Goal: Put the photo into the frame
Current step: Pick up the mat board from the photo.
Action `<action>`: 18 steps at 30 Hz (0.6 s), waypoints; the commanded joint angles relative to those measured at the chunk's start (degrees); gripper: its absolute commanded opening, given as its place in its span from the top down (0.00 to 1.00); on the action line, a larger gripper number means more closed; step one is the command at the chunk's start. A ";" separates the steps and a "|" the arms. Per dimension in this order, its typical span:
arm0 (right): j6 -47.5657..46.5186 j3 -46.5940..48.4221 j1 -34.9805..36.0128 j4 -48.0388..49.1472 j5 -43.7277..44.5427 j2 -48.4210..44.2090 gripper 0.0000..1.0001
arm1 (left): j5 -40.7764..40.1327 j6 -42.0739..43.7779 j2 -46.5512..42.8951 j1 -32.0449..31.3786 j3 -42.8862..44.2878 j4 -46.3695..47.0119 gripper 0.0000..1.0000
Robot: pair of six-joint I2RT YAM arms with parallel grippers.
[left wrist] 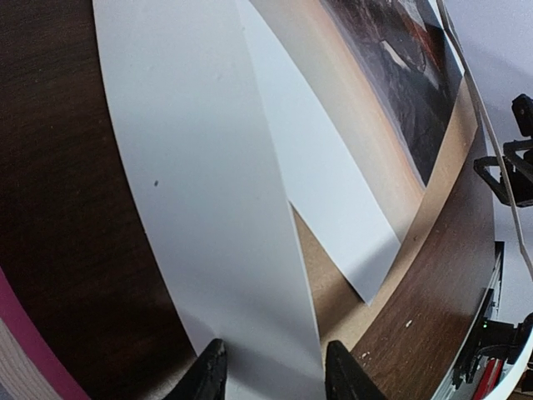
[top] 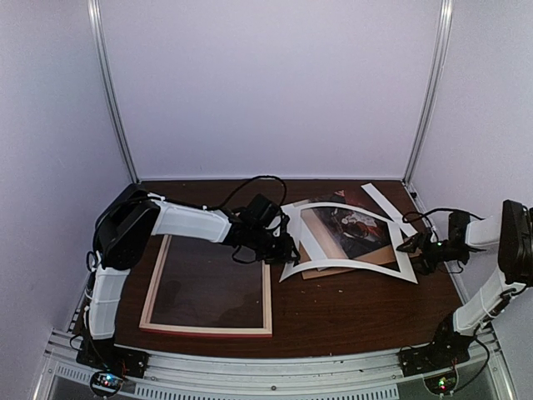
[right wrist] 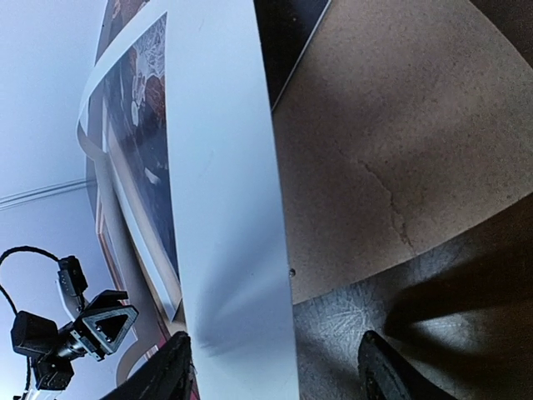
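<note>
Tabletop scene. The frame [top: 208,329] is lying flat on the dark table [top: 350,317] at the left, pale wood side up, with a pink edge showing along its near bar. A glossy clear pane is filling its opening. The left arm is reaching across above the frame's far right corner. The photo [top: 354,223] is sitting to the right of the frame, wholly outside it, under a white window mat that is bowing upward, with a brown backing board [right wrist: 400,142] lying beneath it. The left gripper [top: 283,248] is meeting the mat's left side, its fingers standing partly apart with white margin spanning the gap; whether they are gripping it cannot be told. The right gripper [top: 414,244] is waiting at the near right corner, fingers spread wide, with the margin passing between them unclamped. The photo's white margin is showing just beyond the mat's far right side.
</note>
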 commanded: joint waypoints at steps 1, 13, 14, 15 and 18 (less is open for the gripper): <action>1.88 -0.97 -0.34 3.64 -2.76 0.05 0.34 | 0.00 -0.58 -1.41 0.51 -0.89 1.02 0.59; 5.27 -0.38 -0.36 4.77 -6.77 -3.74 0.57 | -1.36 0.40 -1.32 0.47 -0.80 -0.06 0.56; 5.27 -0.14 -0.35 4.49 -6.90 -4.19 0.58 | -1.39 0.37 -1.32 0.51 -0.74 -0.18 0.55; 5.31 0.15 -0.34 4.02 -6.93 -4.77 0.60 | -1.48 0.44 -1.32 0.44 -0.67 -0.35 0.55; 4.98 1.27 -0.30 2.18 -6.93 -6.70 0.68 | -1.60 0.67 -1.37 0.49 -0.47 -0.57 0.52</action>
